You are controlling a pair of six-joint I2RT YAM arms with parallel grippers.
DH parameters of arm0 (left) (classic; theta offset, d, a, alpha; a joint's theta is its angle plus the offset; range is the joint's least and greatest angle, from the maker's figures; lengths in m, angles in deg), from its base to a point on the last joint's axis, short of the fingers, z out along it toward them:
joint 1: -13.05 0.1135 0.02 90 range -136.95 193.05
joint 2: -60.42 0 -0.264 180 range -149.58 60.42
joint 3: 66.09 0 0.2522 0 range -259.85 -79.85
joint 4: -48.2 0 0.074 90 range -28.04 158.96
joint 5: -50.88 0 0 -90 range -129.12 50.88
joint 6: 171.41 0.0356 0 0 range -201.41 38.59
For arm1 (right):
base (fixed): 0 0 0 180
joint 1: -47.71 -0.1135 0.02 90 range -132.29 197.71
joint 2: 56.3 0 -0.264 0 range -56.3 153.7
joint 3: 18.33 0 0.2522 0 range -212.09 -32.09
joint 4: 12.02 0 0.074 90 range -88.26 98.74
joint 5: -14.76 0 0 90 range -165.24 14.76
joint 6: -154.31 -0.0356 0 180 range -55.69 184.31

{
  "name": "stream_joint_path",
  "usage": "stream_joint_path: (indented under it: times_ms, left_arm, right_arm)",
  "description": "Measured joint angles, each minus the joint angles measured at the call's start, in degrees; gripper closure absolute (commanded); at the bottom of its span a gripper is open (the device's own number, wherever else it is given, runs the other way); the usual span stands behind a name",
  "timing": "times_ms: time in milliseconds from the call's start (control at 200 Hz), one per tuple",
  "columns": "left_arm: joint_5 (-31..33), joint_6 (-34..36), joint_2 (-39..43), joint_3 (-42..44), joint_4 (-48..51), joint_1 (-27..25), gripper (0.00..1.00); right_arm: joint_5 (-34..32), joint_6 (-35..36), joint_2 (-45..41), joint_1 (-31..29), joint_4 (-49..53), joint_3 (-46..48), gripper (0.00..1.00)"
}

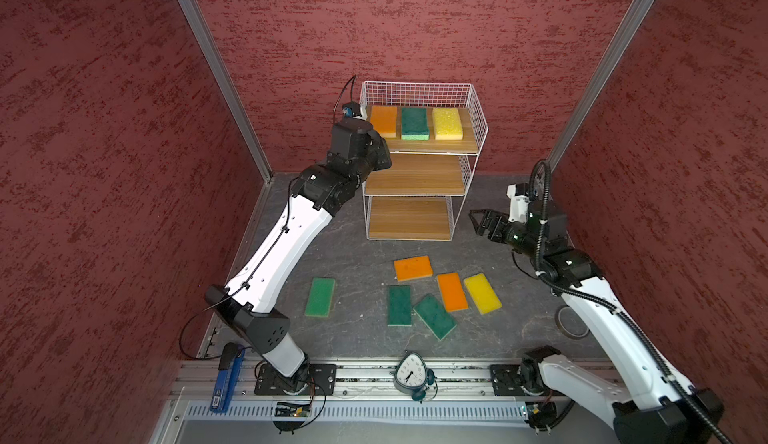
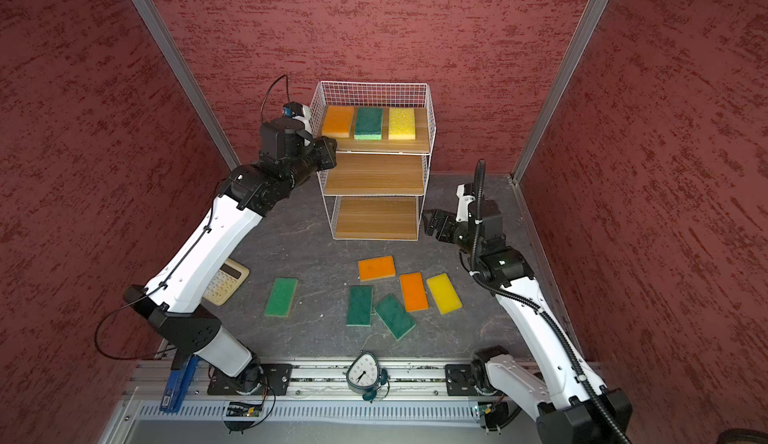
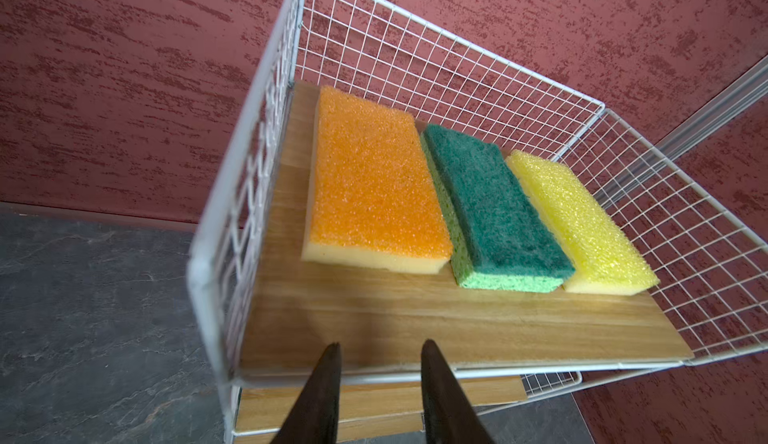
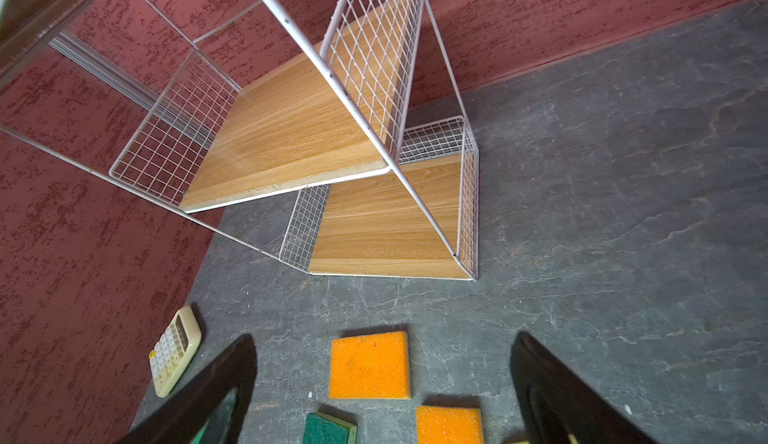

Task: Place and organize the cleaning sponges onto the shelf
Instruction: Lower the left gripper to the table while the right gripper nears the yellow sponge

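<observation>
Shelved orange sponge (image 3: 374,180) beyond left gripper (image 3: 381,344)

- We see a clock (image 1: 409,374) with a white face and a dark teal case, standing on the metal rail (image 1: 357,375) in both top views.
- Left of the clock and farther back, a cream calculator (image 2: 226,281) lies flat on the grey table (image 2: 307,250).
- Right of the clock, by the side wall, we see a dark tape roll (image 1: 570,322), partly hidden.
- Far left of the clock, a blue device (image 1: 226,383) sits on the rail; we cannot tell what it is.
- Red textured walls (image 1: 415,26) rise behind the clock and on both sides of it.
</observation>
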Motion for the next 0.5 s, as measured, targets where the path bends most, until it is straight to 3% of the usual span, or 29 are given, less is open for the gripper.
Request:
stream_joint_path:
  times_ms: [240, 501]
  left_arm:
    - [-0.83, 0.26, 5.7, 5.99, 0.52, -0.24, 0.61]
    - [-0.87, -0.7, 16.65, 19.91, 1.68, -0.81, 0.53]
  right_arm:
    - [-1.79, -0.11, -0.48, 0.0, 2.03, 0.0, 0.04]
    - [-5.09, -1.57, -0.33, 0.0, 8.22, 0.39, 0.03]
